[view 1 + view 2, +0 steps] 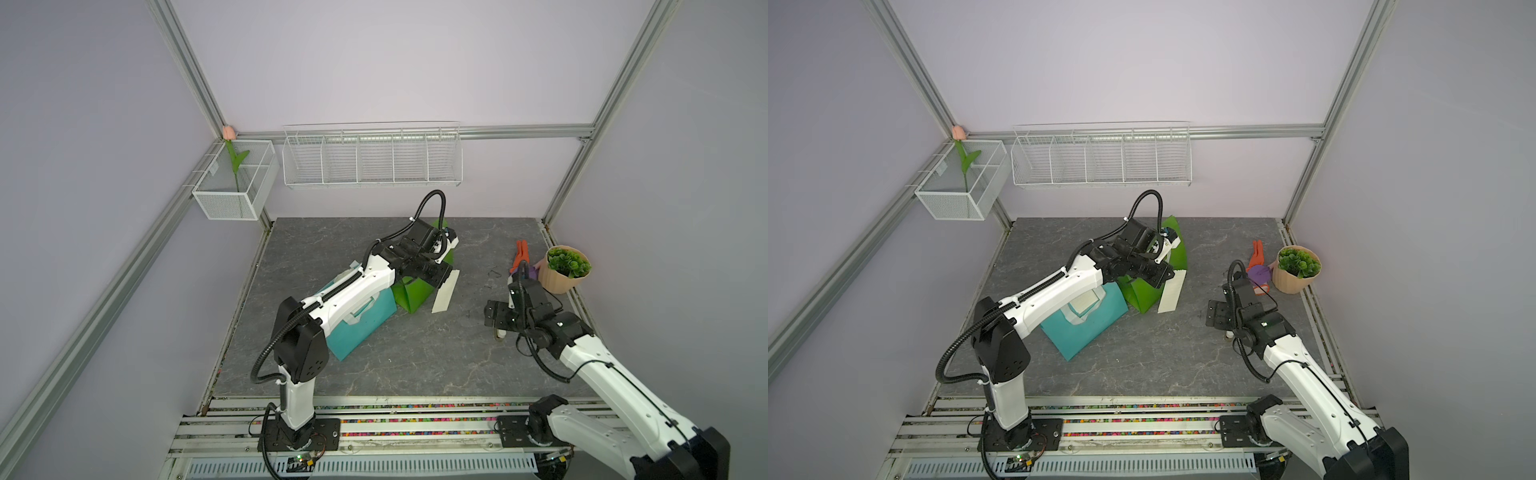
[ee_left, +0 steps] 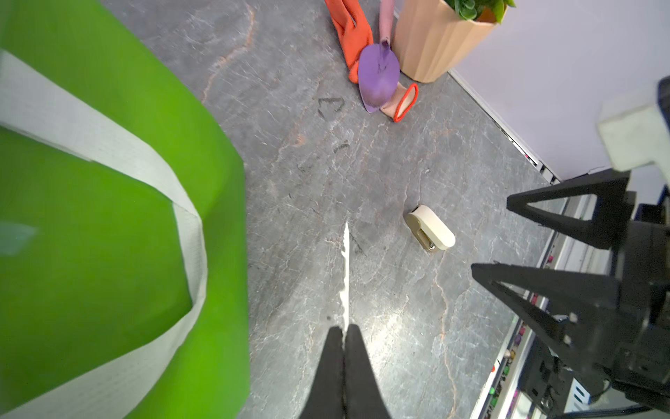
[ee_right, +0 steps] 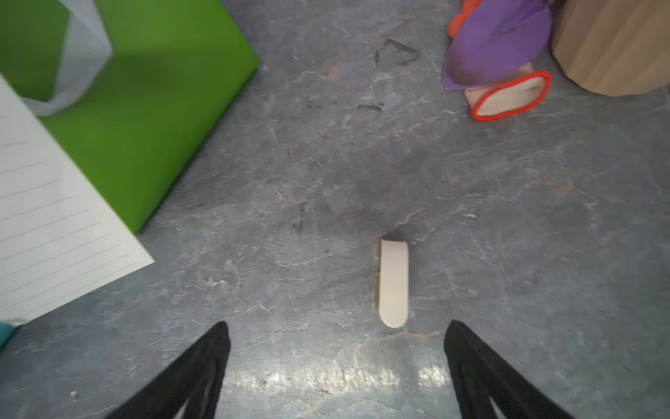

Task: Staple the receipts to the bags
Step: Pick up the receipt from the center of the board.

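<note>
My left claw (image 2: 343,335) is pinched tight on one end of a receipt (image 2: 346,272). In its wrist view the slip runs away from the fingertips edge-on, a thin white line. In both top views that receipt (image 1: 445,291) hangs slanted just beside the green bag (image 1: 409,295), on the side towards my right arm. I cannot tell whether paper and bag touch, or whether the slip's lower end meets the counter (image 1: 415,365).

The green bag sits near the middle of the counter, its white strap handle showing in the left wrist view. The teal bag (image 1: 1088,328) lies right beside it, nearer my left arm's base, and my left forearm passes over it. In a top view a second receipt (image 1: 1086,303) rests on the teal bag's face, between its handle straps.

My right claw (image 3: 337,326) is spread wide and has hold of nothing. It hovers over the small white stapler (image 3: 393,283), which lies on bare counter between the two fingers in the wrist view, closer to one of them. The stapler is well apart from both bags. The beige plant pot (image 1: 559,278) stands beyond my right claw at the counter's edge.
</note>
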You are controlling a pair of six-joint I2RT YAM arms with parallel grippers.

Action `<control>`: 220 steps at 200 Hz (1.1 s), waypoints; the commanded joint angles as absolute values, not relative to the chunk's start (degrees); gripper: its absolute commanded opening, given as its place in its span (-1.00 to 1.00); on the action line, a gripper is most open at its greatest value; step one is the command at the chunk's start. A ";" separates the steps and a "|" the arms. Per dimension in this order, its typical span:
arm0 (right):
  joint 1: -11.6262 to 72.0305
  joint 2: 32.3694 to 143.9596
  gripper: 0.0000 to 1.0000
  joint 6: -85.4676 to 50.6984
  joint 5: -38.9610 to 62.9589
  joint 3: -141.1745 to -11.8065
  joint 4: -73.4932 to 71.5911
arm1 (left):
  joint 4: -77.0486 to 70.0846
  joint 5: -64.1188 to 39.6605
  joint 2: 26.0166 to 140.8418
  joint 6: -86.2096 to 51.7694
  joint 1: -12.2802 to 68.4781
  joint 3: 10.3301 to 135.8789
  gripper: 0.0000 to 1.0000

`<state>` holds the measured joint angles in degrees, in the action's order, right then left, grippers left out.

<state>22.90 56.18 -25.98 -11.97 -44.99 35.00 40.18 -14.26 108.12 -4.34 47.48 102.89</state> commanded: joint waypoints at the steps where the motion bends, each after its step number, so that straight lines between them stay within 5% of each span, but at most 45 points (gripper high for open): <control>1: 22.68 56.48 0.98 -21.72 -4.55 -45.73 25.55 | 38.54 -10.77 106.26 -6.90 45.19 104.27 -1.00; 52: 20.58 66.98 0.89 -13.63 3.02 -53.31 11.93 | 27.29 -11.77 101.37 -6.94 42.02 96.83 -1.00; 152: 7.75 105.49 1.00 -17.27 38.68 -71.31 -31.17 | 18.11 -11.67 97.74 -9.17 40.62 90.92 -1.00; 220: 7.73 116.84 0.97 -19.47 47.55 -83.00 -34.29 | 19.86 -11.75 97.17 -7.52 39.90 90.52 -1.00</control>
